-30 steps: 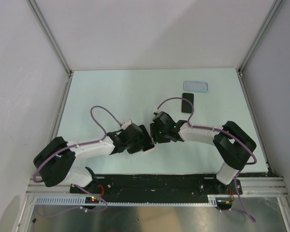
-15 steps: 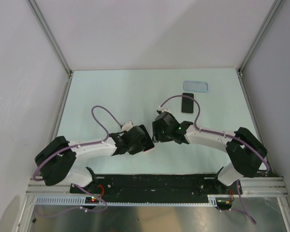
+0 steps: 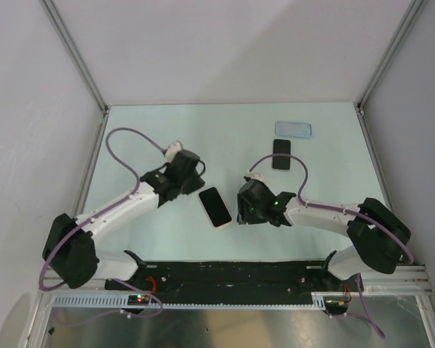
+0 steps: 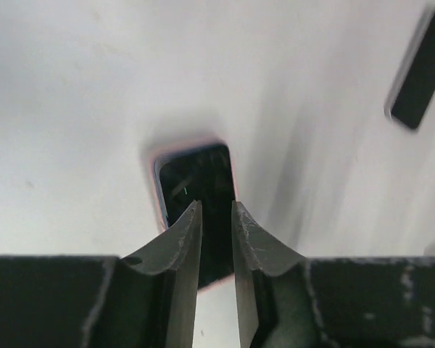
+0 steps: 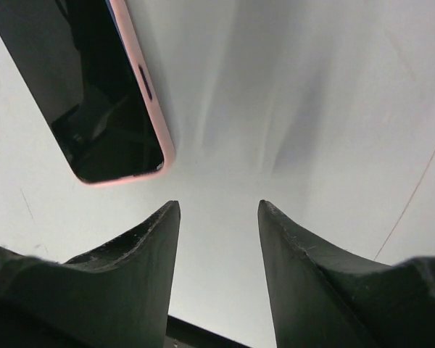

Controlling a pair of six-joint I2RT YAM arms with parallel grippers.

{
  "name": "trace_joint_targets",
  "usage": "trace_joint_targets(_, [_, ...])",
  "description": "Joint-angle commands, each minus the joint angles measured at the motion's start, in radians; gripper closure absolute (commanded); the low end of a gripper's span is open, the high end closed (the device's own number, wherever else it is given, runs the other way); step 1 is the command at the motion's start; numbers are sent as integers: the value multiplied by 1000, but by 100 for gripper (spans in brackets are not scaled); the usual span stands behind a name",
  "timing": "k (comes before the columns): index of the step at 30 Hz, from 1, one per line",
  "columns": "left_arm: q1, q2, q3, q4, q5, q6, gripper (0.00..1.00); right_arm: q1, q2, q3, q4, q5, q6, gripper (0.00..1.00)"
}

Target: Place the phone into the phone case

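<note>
Both arms have drawn apart from mid-bench, and the pink-rimmed slab now lies flat between them. I see the left tool parted a slit and the right tool wider, both empty. I judge they are free for the phone. Glossy black, it lies mid-bench, within the pink rim.
</note>
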Motion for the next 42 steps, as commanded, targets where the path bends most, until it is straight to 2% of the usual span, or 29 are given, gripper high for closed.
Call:
trace_joint_targets(1, [144, 92, 92, -15, -39, 144, 75, 54, -33, -33, 20, 26, 86, 49])
trace_joint_targets(5, [206, 247, 199, 20, 32, 224, 80, 89, 5, -40, 74, -8, 139, 55])
trace_joint_targets(9, [220, 377, 277, 28, 84, 281, 83, 104, 45, -40, 134, -30, 177, 60])
trace_joint_targets(13, [221, 473, 303, 28, 131, 299, 84, 104, 76, -40, 137, -14, 200, 66])
trace_joint_targets(18, [199, 519, 288, 31, 158, 292, 85, 82, 114, -36, 164, -8, 183, 67])
trace_joint_targets(28, [133, 442, 123, 36, 124, 156, 88, -2, 160, 22, 151, -5, 120, 68])
trace_joint_targets(35, [87, 282, -40, 59, 90, 25, 89, -44, 153, 35, 124, 7, 81, 68])
trace_joint_targets(42, [21, 124, -174, 61, 68, -43, 88, -53, 128, 35, 83, 42, 42, 67])
